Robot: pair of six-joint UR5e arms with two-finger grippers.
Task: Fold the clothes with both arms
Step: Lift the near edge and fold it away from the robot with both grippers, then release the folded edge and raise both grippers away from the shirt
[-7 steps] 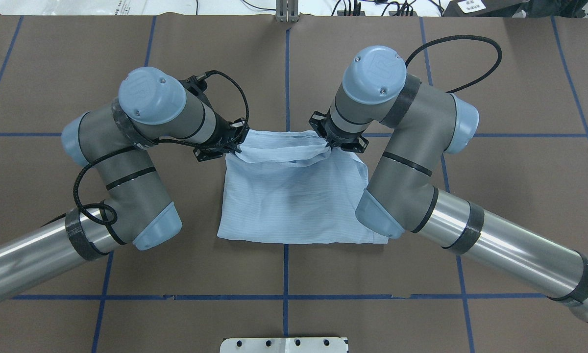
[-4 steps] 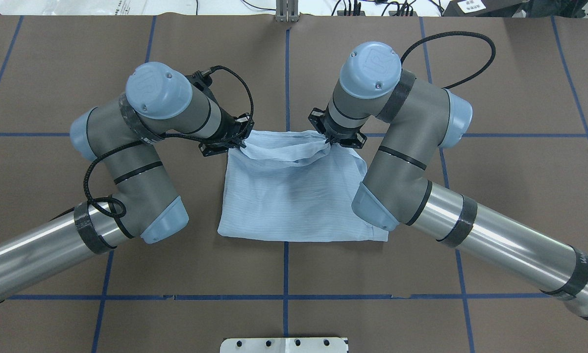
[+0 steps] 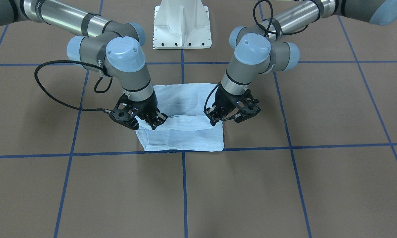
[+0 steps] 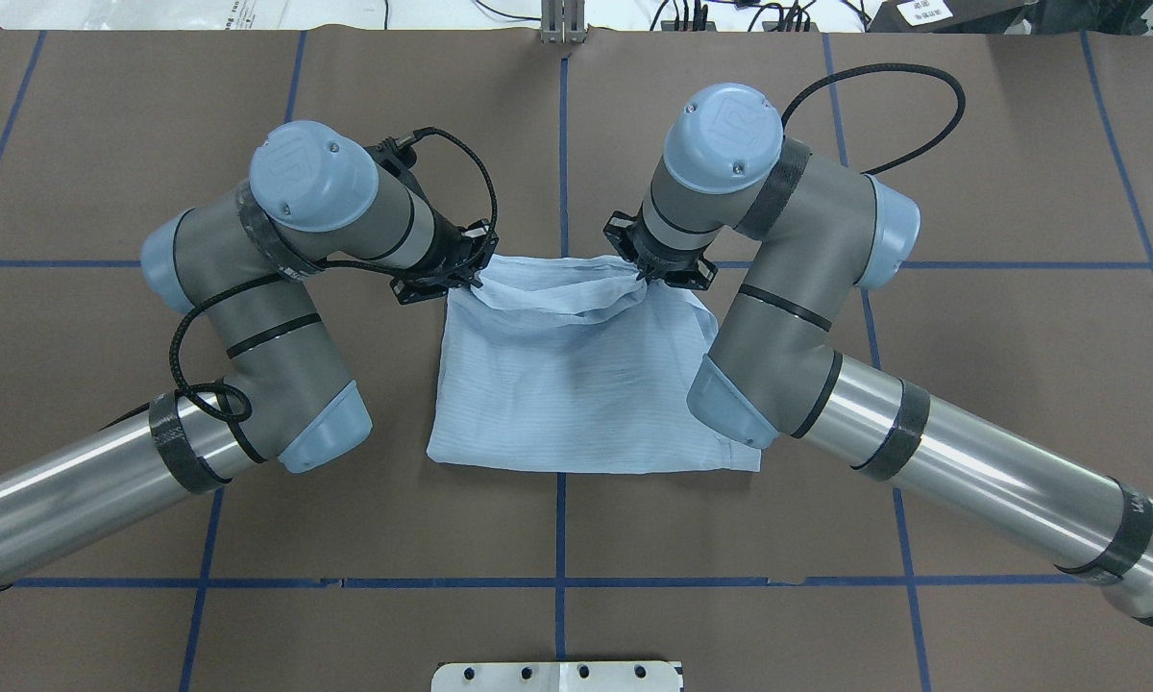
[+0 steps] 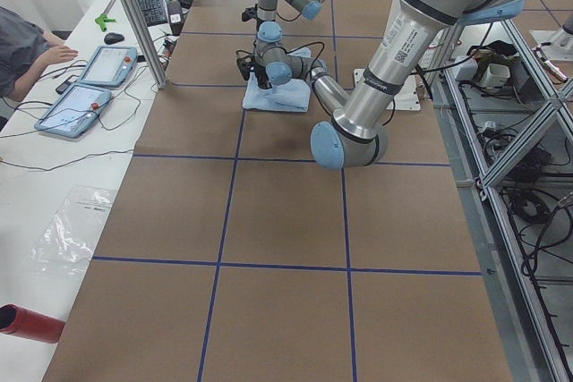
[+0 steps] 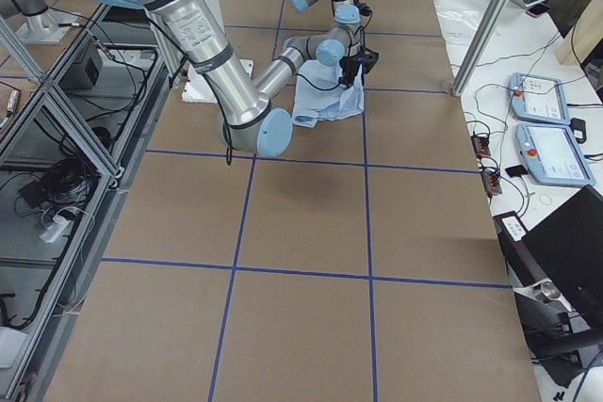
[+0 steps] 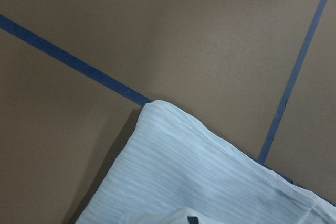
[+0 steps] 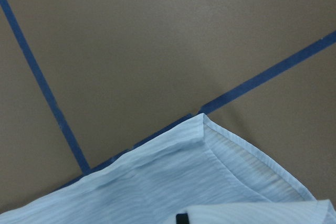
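Observation:
The clothes are one light-blue shirt (image 4: pixel 576 384), folded into a rough rectangle on the brown table top (image 4: pixel 970 336). Its far edge is gathered up into a raised, sagging fold (image 4: pixel 557 288) between the two grippers. My left gripper (image 4: pixel 468 279) is shut on the left end of that fold, and my right gripper (image 4: pixel 646 277) is shut on the right end. From the front, the left gripper (image 3: pixel 213 123) and the right gripper (image 3: pixel 156 123) pinch the cloth just above the shirt (image 3: pixel 185 137). Each wrist view shows a shirt corner (image 7: pixel 173 145) (image 8: pixel 205 145) lying flat on the table.
Blue tape lines (image 4: pixel 559 144) divide the table into a grid. The white pedestal base (image 3: pixel 182 24) stands at the robot's side. Beside the table's far edge are a bench with tablets (image 5: pixel 85 87), a metal post (image 5: pixel 134 15) and a person's arm (image 5: pixel 31 51).
Both arms have drawn in slightly towards the table's middle. The pinched far edge of the shirt is in nearly the same place.

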